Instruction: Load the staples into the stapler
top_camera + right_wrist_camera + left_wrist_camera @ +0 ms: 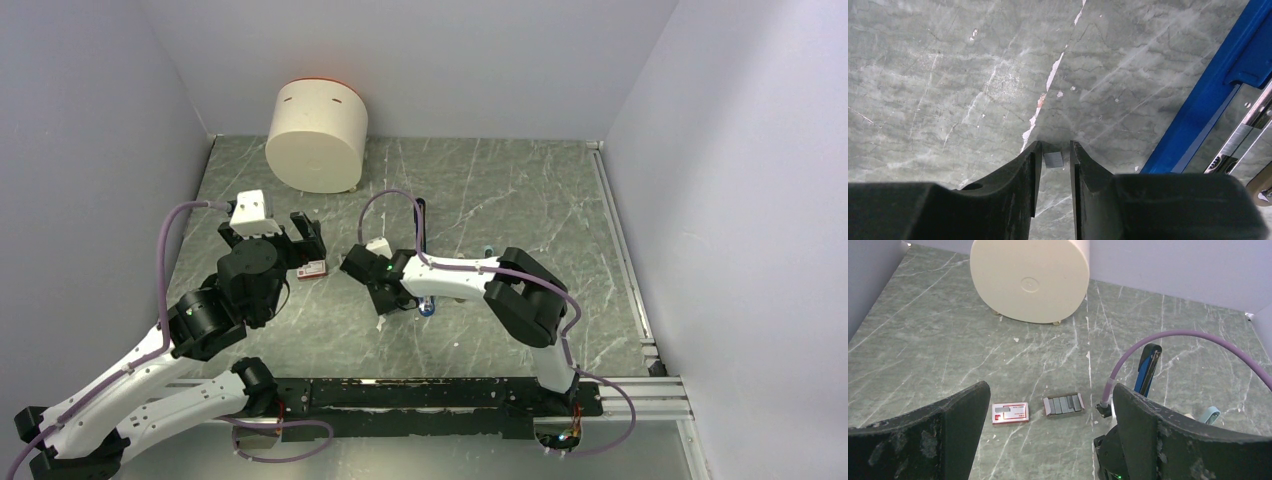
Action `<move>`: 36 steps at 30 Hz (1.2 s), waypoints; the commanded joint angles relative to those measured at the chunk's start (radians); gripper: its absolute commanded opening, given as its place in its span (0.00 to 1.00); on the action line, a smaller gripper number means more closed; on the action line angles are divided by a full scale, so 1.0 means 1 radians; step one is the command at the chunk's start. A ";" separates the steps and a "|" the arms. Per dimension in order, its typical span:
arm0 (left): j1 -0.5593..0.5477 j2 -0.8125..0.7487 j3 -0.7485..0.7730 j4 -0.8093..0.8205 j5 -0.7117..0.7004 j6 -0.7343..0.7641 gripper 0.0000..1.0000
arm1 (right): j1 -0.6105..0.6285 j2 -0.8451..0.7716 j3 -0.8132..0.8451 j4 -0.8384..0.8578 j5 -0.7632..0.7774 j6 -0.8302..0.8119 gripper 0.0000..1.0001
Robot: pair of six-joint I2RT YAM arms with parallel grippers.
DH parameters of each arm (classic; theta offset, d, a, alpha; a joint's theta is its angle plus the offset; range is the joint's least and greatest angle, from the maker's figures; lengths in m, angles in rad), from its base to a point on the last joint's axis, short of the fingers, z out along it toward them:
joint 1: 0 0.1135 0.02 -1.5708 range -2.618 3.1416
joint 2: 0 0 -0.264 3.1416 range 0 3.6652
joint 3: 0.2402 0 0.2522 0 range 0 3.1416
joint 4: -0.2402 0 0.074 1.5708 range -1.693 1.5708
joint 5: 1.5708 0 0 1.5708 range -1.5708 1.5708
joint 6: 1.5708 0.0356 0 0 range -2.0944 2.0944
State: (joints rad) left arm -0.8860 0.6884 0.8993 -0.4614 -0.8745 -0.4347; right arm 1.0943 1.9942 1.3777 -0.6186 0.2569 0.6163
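Right wrist view: the right gripper (1053, 150) has its fingers drawn nearly together, about to pinch a small silvery staple block (1053, 159) at the very tips, just above the table (948, 75). Just to the side lies the stapler (1213, 95). Its silver channel (1245, 132) is bare to the camera, so it looks to be lying open and ready. Block and channel are near each other but apart, and nothing sits in the part of the channel that shows.

In the left wrist view the left gripper (1050, 387) is spread wide with nothing in it, hanging over the table. Beyond its fingertips lie the red box (1010, 412) and, just beside it, the tray (1064, 404) with grey staples in it. The stapler (1148, 367) lies further off, past the right arm's purple cable (1168, 337). A cream drum (1030, 277) stands at the back, well clear.

By my reading the task is about halfway. The box is opened, the tray is out, one block is about to be picked and the stapler is opened. What is left is the fine part: gripping the block, bringing it over the channel, lining it up lengthwise, dropping it in flat and shutting the top arm. The grip will be at the fingertips only, so the block could twist or slip on the way.
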 commanded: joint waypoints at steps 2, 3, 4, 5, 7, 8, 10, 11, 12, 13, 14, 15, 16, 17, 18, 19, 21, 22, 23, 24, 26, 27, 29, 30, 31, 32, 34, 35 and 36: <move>0.007 -0.003 -0.006 0.004 -0.006 -0.010 0.97 | -0.008 0.033 -0.011 -0.004 0.015 -0.012 0.31; 0.007 -0.003 -0.007 0.003 -0.005 -0.010 0.97 | -0.008 0.033 -0.012 -0.003 0.011 -0.013 0.30; 0.007 -0.002 -0.007 0.003 -0.006 -0.011 0.97 | -0.009 0.033 -0.014 0.000 0.008 -0.016 0.29; 0.007 -0.003 -0.007 0.002 -0.006 -0.010 0.97 | -0.009 0.032 -0.015 0.003 0.005 -0.015 0.27; 0.006 -0.003 -0.007 0.000 -0.008 -0.011 0.97 | -0.011 0.031 -0.017 0.003 0.003 -0.014 0.25; 0.007 -0.003 -0.007 0.000 -0.008 -0.012 0.97 | -0.010 0.032 -0.017 0.001 0.002 -0.012 0.23; 0.006 -0.004 -0.007 0.000 -0.007 -0.012 0.97 | -0.012 0.026 -0.021 0.003 0.004 -0.007 0.22; 0.006 -0.004 -0.007 0.000 -0.006 -0.012 0.97 | -0.013 0.023 -0.023 0.002 0.009 -0.002 0.21; 0.007 -0.004 -0.007 0.000 -0.007 -0.012 0.97 | -0.012 0.018 -0.023 0.000 0.015 0.003 0.21; 0.007 -0.006 -0.007 0.000 -0.006 -0.012 0.97 | -0.013 0.013 -0.024 -0.003 0.028 0.007 0.21; 0.006 -0.006 -0.007 0.000 -0.005 -0.012 0.97 | -0.013 0.005 -0.024 -0.004 0.038 0.012 0.21; 0.007 -0.006 -0.008 0.001 -0.005 -0.012 0.97 | -0.013 -0.003 -0.025 -0.005 0.048 0.017 0.21; 0.007 -0.006 -0.008 0.001 -0.003 -0.012 0.97 | -0.014 -0.013 -0.026 -0.004 0.056 0.022 0.21; 0.007 -0.005 -0.007 0.001 -0.003 -0.012 0.97 | -0.015 -0.024 -0.028 -0.001 0.063 0.024 0.21; 0.007 -0.004 -0.007 0.001 -0.003 -0.012 0.97 | -0.017 -0.037 -0.030 0.003 0.070 0.028 0.21; 0.007 -0.003 -0.007 0.001 -0.003 -0.012 0.97 | -0.017 -0.048 -0.032 0.005 0.077 0.030 0.21; 0.007 -0.003 -0.007 0.001 0.000 -0.012 0.97 | -0.020 -0.070 -0.036 0.006 0.092 0.037 0.21; 0.007 0.000 -0.007 0.000 0.000 -0.012 0.97 | -0.021 -0.082 -0.038 0.007 0.099 0.039 0.21; 0.006 0.000 -0.007 0.002 0.001 -0.013 0.97 | -0.024 -0.094 -0.043 0.006 0.110 0.043 0.21; 0.007 0.001 -0.007 0.003 0.003 -0.013 0.97 | -0.027 -0.109 -0.046 0.006 0.120 0.047 0.21; 0.007 0.002 -0.008 0.006 0.006 -0.012 0.97 | -0.037 -0.136 -0.057 0.004 0.141 0.055 0.21; 0.007 0.003 -0.008 0.007 0.007 -0.013 0.97 | -0.047 -0.152 -0.067 0.002 0.154 0.063 0.21; 0.007 0.006 -0.007 0.008 0.011 -0.013 0.97 | -0.067 -0.201 -0.100 0.018 0.174 0.070 0.22; 0.007 0.009 -0.007 0.009 0.013 -0.013 0.97 | -0.080 -0.222 -0.119 0.025 0.181 0.072 0.22; 0.006 0.012 -0.005 0.009 0.017 -0.014 0.97 | -0.094 -0.242 -0.136 0.028 0.188 0.077 0.22; 0.006 0.013 -0.004 0.010 0.019 -0.015 0.97 | -0.113 -0.261 -0.153 0.028 0.194 0.080 0.22; 0.006 0.018 -0.003 0.012 0.026 -0.016 0.97 | -0.149 -0.300 -0.187 0.027 0.205 0.083 0.22; 0.007 0.019 -0.003 0.013 0.029 -0.017 0.97 | -0.171 -0.322 -0.207 0.029 0.208 0.081 0.22; 0.007 0.022 -0.002 0.016 0.032 -0.018 0.97 | -0.190 -0.346 -0.224 0.030 0.212 0.079 0.22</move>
State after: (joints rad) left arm -0.8860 0.7044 0.8993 -0.4614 -0.8639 -0.4427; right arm 0.9680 1.7222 1.2121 -0.5941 0.4057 0.6735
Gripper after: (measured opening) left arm 0.970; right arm 0.219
